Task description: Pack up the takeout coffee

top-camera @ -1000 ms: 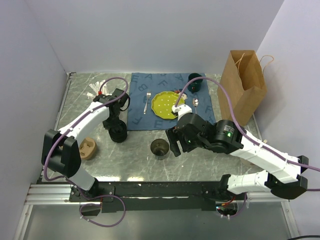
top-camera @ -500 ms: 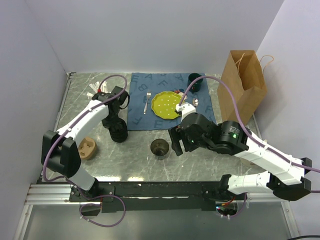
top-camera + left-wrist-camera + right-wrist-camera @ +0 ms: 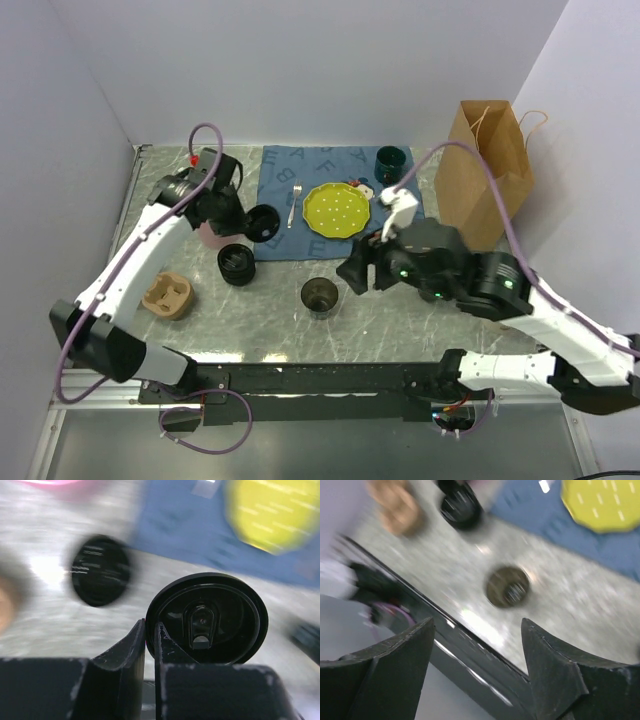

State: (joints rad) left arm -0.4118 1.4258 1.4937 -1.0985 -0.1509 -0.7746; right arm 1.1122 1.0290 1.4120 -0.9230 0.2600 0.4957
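The takeout coffee's black cup (image 3: 237, 264) stands on the marble table, left of the blue cloth, with no lid on it. Its round black lid (image 3: 264, 222) is pinched by its edge in my left gripper (image 3: 249, 219), held in the air above and to the right of the cup. The left wrist view shows the lid (image 3: 207, 622) clamped at its left rim by the shut gripper (image 3: 150, 627), with the cup (image 3: 100, 570) blurred below. My right gripper (image 3: 355, 272) is open and empty above the table, near a metal cup (image 3: 320, 296); its wrist view (image 3: 477, 622) is blurred.
A brown paper bag (image 3: 487, 175) stands at the right. A blue cloth (image 3: 275, 170) holds a yellow plate (image 3: 338, 210), a fork (image 3: 294, 203) and a dark green mug (image 3: 389, 160). A tan cup carrier (image 3: 168, 295) lies front left. A pink cup (image 3: 208, 234) shows under the left arm.
My left gripper has risen and swung right with the black lid, lifting it off the cup. My right arm has pulled up, still open.
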